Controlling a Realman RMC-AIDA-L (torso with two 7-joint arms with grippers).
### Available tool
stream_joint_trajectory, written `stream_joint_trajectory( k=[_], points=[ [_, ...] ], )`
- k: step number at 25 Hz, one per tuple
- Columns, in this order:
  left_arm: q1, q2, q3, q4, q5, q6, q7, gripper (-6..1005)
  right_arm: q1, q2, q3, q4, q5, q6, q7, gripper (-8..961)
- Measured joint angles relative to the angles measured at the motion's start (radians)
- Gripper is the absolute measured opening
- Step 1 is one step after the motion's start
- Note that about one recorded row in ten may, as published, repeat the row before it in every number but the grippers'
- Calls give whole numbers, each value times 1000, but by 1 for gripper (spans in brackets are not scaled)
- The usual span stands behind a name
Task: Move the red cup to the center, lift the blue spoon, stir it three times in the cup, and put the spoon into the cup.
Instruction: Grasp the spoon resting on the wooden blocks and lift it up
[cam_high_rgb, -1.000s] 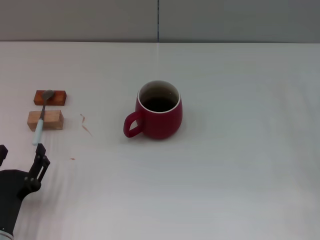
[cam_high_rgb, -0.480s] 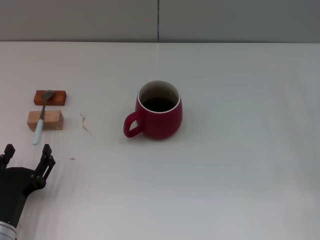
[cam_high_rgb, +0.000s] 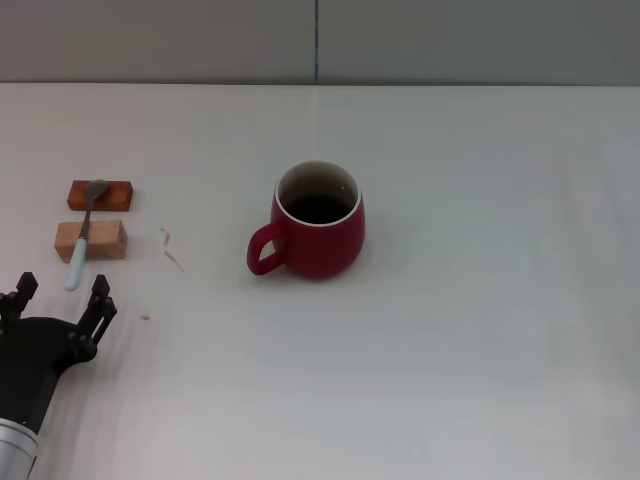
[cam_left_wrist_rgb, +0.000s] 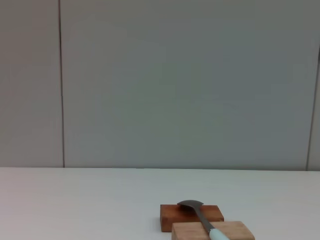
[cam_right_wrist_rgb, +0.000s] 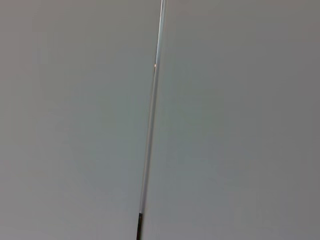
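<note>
The left gripper has crept forward toward the blue spoon, fingers spread and empty. The slim spoon lies across two wooden blocks; the glossy rounded red cup stands mid-table.

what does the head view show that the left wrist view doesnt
Only the head view shows the red cup near the table's middle and the open left gripper, just short of the blue spoon's handle end. Both views show the grey wall panels rising behind the table. Both show the spoon lying across the two wooden blocks, its bowl on the darker one. The right gripper is in neither.
</note>
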Motion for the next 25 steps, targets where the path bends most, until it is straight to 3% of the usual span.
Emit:
stream_joint_trajectory(
  k=[25],
  points=[
    [-36, -6, -22, 84, 40, -91, -39, 781, -6, 3, -1, 0, 0, -13, 0, 701]
  ],
)
